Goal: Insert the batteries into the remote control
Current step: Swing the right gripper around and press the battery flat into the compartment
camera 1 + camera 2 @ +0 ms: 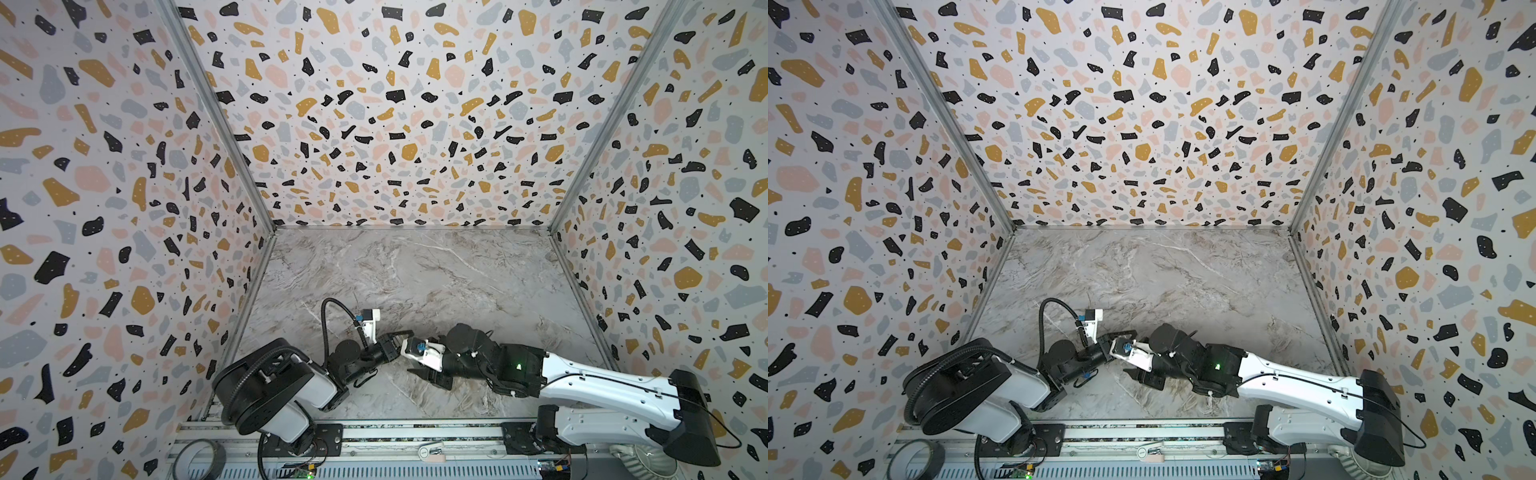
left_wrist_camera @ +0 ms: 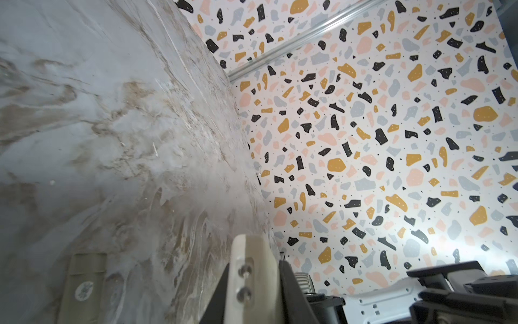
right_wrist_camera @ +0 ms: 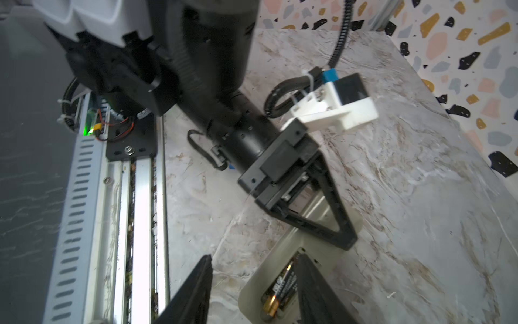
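My right gripper (image 3: 253,258) hangs released, its jaws straddling the remote control (image 3: 253,289), where I see one battery (image 3: 280,289) lying in the recess. Just beyond, the left gripper (image 3: 347,241) clenches the remote's far end. Farther off, the marble table (image 3: 420,182) meets the speckled wall (image 3: 448,42).

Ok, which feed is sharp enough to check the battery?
Right wrist view: the battery in the remote control is readable, though the rail looks smeared. Left wrist view: hazy tabletop, no battery. Both top views: it is hidden.
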`<state>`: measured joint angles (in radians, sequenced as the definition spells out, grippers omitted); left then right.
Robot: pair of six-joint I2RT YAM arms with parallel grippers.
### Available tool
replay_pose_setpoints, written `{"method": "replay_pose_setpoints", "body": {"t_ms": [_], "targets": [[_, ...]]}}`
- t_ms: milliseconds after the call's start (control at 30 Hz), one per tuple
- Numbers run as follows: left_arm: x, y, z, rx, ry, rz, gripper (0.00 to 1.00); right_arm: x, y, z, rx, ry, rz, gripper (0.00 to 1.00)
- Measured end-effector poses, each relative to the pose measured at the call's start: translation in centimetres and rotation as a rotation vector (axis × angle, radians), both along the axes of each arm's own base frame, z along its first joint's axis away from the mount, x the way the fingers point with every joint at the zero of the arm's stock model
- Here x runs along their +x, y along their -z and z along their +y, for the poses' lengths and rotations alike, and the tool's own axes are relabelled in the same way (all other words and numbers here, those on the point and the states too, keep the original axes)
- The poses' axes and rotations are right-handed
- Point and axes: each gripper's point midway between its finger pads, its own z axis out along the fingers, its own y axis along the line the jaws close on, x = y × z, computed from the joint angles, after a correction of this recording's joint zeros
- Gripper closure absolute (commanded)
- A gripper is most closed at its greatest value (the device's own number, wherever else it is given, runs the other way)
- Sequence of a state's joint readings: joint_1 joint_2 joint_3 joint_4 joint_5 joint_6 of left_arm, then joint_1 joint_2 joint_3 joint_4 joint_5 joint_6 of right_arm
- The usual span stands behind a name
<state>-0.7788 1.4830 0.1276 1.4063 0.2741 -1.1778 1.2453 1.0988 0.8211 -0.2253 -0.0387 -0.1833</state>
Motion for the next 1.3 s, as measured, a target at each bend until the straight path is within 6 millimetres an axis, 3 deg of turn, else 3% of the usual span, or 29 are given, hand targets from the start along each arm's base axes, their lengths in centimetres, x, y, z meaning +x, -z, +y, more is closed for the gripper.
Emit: {"method": "replay_pose_setpoints", "body": {"t_ms": [233,433,533,733,900,1300], "targets": [[-1.2,-1.3,-1.2,0.073,0.113,-0.036,1.0,-3.6,2.1,-0.9,-0.049,-0.115,-0.034,0.51],[-2.6,-0.4,-1.3,0.14,0.187,-0.015,1.0,-5.4,-0.1,-1.8,0.01,-0.158,-0.091,0.55],[-3.2,0.5,-1.3,0.162,0.224,0.016,1.0,-5.4,-0.4,-2.1,0.009,-0.159,-0.118,0.59],[-4.3,1.2,-1.6,0.159,0.284,0.05,1.0,-5.3,2.0,-2.7,-0.107,-0.165,-0.136,0.62],[-5.1,1.1,-1.7,0.148,0.327,0.065,1.0,-5.3,3.8,-3.4,-0.193,-0.178,-0.148,0.64],[-5.7,0.5,-1.8,0.131,0.359,0.057,1.0,-5.2,4.9,-2.8,-0.233,-0.206,-0.173,0.7]]}}
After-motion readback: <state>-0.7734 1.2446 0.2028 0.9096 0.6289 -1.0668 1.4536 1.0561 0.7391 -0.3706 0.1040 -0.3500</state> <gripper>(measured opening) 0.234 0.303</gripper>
